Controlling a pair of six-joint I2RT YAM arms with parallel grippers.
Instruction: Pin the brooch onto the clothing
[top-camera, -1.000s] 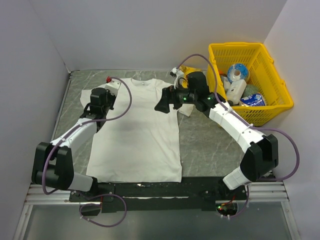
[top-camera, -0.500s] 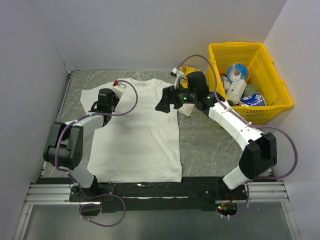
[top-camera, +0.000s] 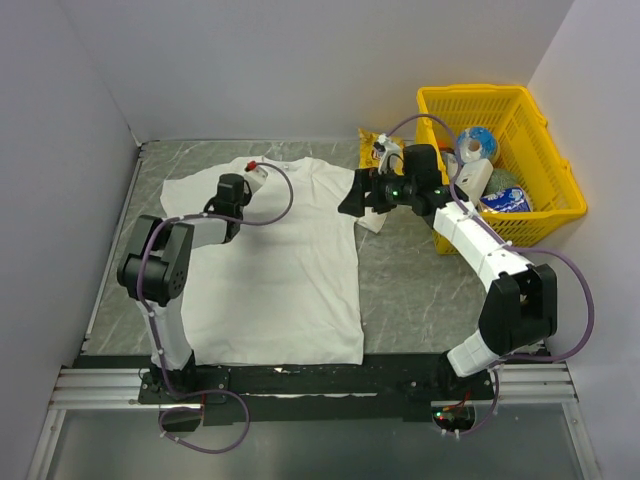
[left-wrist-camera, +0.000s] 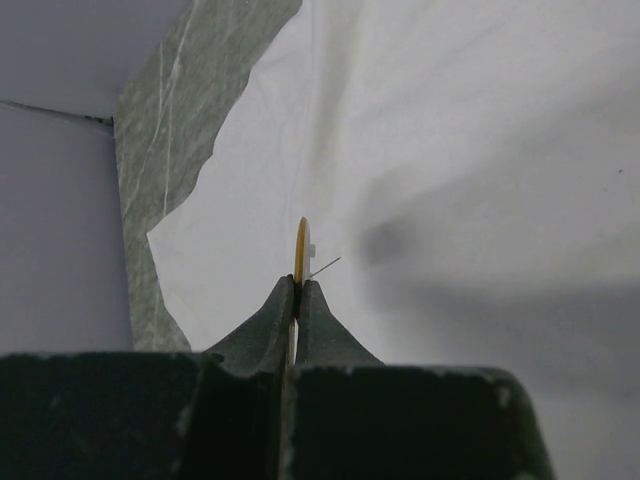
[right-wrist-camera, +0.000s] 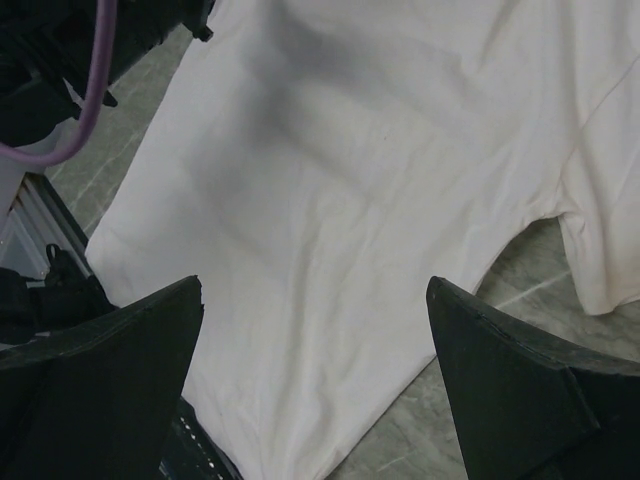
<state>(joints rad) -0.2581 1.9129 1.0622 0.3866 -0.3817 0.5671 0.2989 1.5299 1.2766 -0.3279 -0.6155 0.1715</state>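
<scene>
- Top view: the left gripper (top-camera: 255, 172) sits over the far left shoulder of the T-shirt (top-camera: 290, 270). The right gripper (top-camera: 350, 200) hangs at the shirt's far right edge, near the yellow basket (top-camera: 432, 110). The brooch is too small to find here, and neither jaw gap reads from above.
- Left wrist view: the left gripper's (left-wrist-camera: 297, 292) fingers are pressed together, pinching the brooch (left-wrist-camera: 300, 245) edge-on. It is over the T-shirt (left-wrist-camera: 470, 150), near the sleeve edge and the table (left-wrist-camera: 160, 120). A thin pin (left-wrist-camera: 326, 265) juts right. We cannot tell whether it touches the cloth.
- Right wrist view: the right gripper (right-wrist-camera: 313, 290) is spread wide, holds nothing and hovers over the T-shirt (right-wrist-camera: 380, 170).
- Risk, we judge: nothing braces the loose cotton, so the pin may push it into a bunch. The thin pinch may also let the brooch twist or drop.
</scene>
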